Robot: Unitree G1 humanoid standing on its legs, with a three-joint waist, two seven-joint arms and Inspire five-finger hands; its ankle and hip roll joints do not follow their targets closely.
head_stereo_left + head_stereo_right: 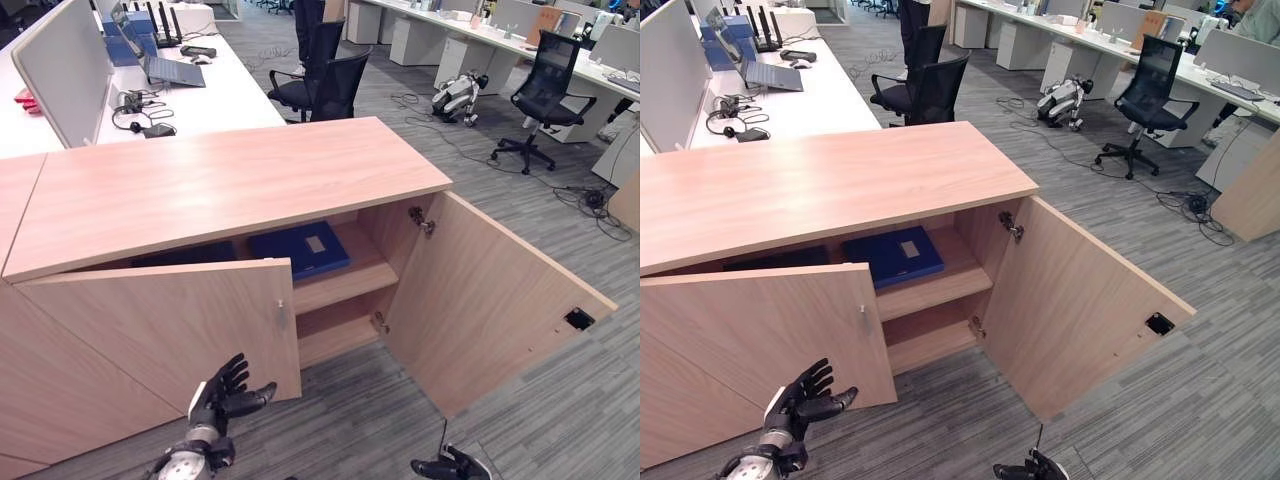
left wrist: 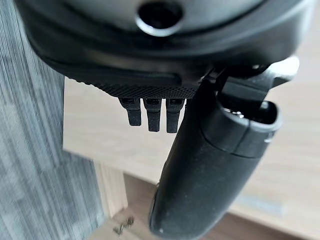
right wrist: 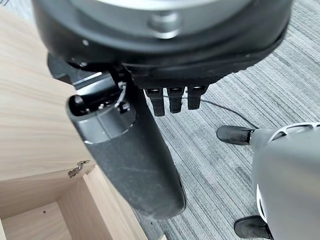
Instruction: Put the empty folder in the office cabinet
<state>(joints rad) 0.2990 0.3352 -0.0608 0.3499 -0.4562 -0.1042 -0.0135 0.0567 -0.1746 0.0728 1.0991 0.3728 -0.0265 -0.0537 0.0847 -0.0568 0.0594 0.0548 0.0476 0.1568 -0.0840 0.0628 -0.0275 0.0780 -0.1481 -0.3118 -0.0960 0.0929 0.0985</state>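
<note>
Two doors stand open on the cabinet (image 1: 230, 190): the left door (image 1: 170, 330) is swung partway out, the right door (image 1: 490, 300) is swung wide. The blue folder (image 1: 300, 248) lies flat on the upper shelf (image 1: 345, 280), inside the cabinet, its pale label facing up and its front corner near the shelf's edge. A second, dark flat item (image 1: 180, 255) lies beside it, mostly hidden behind the left door. The left hand (image 1: 225, 392) hovers in front of the left door, fingers spread and relaxed, holding nothing. The right hand (image 1: 448, 466) hangs well above the floor, near the right door; its fingers appear loosely extended and it too holds nothing. By appearance the placement itself is done.

Judged from its flat, square-edged form, the folder is probably light, since it is said to be empty, and stiff, with smooth covers that may slide on the wood. Any further hold would best pinch the front edge or spine.
</note>
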